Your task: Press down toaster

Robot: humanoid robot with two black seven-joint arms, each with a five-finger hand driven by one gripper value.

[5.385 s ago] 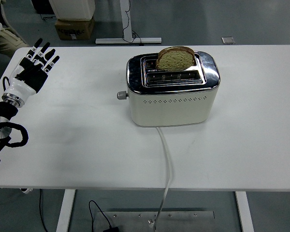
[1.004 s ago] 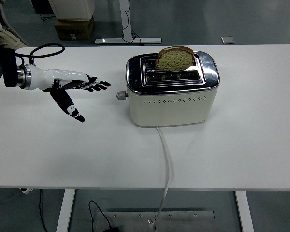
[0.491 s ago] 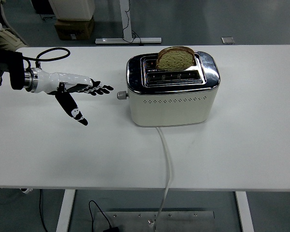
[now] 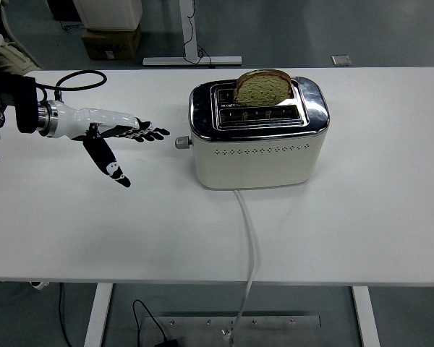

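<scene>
One left robot hand out over the bench, fingers spread wide, holding nothing, just short of the lever. Toaster mid-bench, bread up. Risk: fingertips glance off the small knob, or I shove the toaster sideways.

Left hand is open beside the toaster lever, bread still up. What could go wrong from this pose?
The open left hand reaches level towards the small grey lever knob on the cream-and-chrome toaster; its fingertips could slip off it or miss. A sideways push might slide the toaster, since nothing braces it. The white power cord trails over the white table's near edge and could tug.
</scene>
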